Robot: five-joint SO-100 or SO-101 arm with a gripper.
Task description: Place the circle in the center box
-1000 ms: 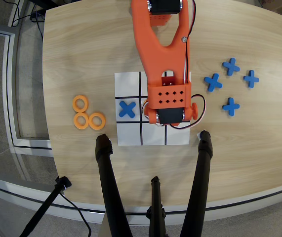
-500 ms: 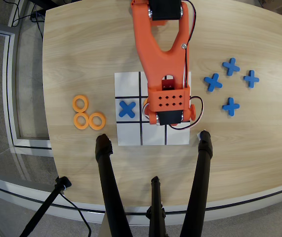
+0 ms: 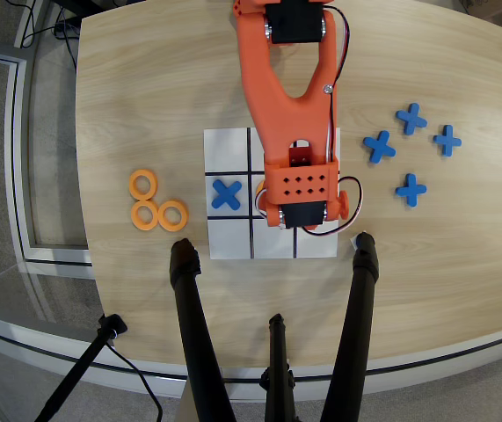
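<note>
The white 3x3 grid sheet (image 3: pixel 228 149) lies in the middle of the table. My orange arm reaches down over it, and the gripper (image 3: pixel 299 185) hangs above the center box (image 3: pixel 255 207), covering most of it. The fingers are hidden under the wrist. An orange sliver (image 3: pixel 260 187) shows at the center box's left edge beside the wrist; it may be a circle, but I cannot tell if it is held or lying there. Three more orange circles (image 3: pixel 144 214) lie on the wood left of the sheet. A blue cross (image 3: pixel 226 194) sits in the left middle square.
Several blue crosses (image 3: pixel 411 189) lie on the wood right of the sheet. Black tripod legs (image 3: pixel 189 316) cross the near edge of the table, one foot close to the sheet's lower left corner and another (image 3: pixel 364 264) by its lower right corner.
</note>
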